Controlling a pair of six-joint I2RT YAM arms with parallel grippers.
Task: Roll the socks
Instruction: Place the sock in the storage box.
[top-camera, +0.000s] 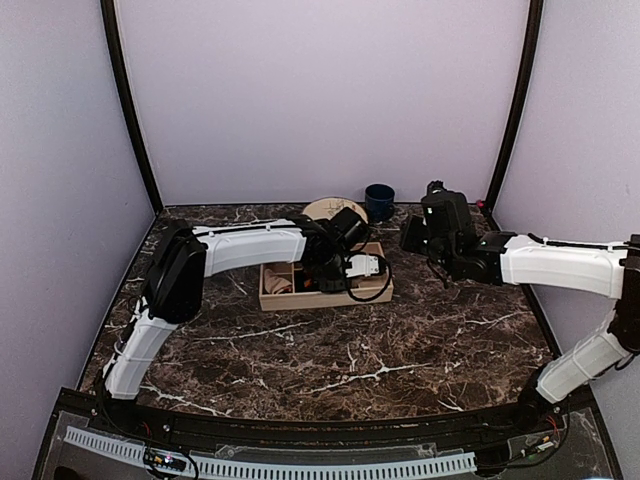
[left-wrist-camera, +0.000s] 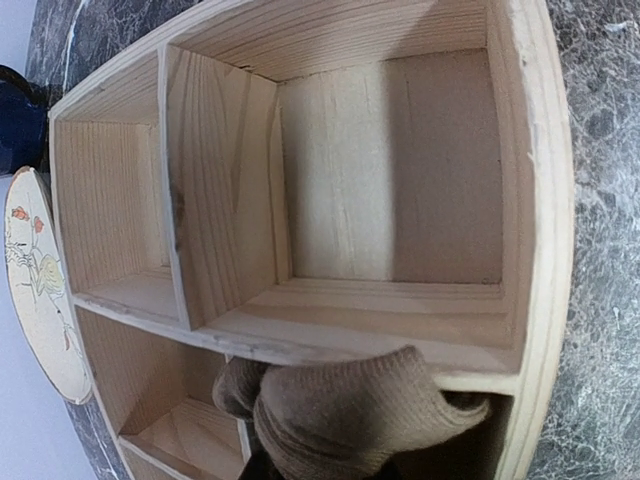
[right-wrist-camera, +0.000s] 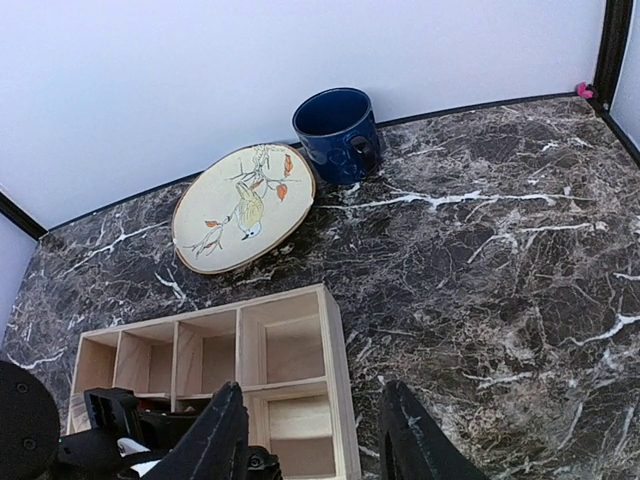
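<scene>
Here the left gripper (top-camera: 312, 277) reaches into the wooden box (right-wrist-camera: 335, 370), narrowed on the plain tan sock (left-wrist-camera: 345, 415). The sock bunches over a divider near the box's middle and hangs partly down into a compartment there. The gripper's fingers are mostly hidden under the fabric. The right gripper (right-wrist-camera: 315, 447) hangs just off the box's right end, partly open with nothing in it. On the tabletop (right-wrist-camera: 480, 270), a bird-painted plate (right-wrist-camera: 243, 207) lies behind the box's middle, and a blue mug (right-wrist-camera: 337, 133) stands behind its right end.
</scene>
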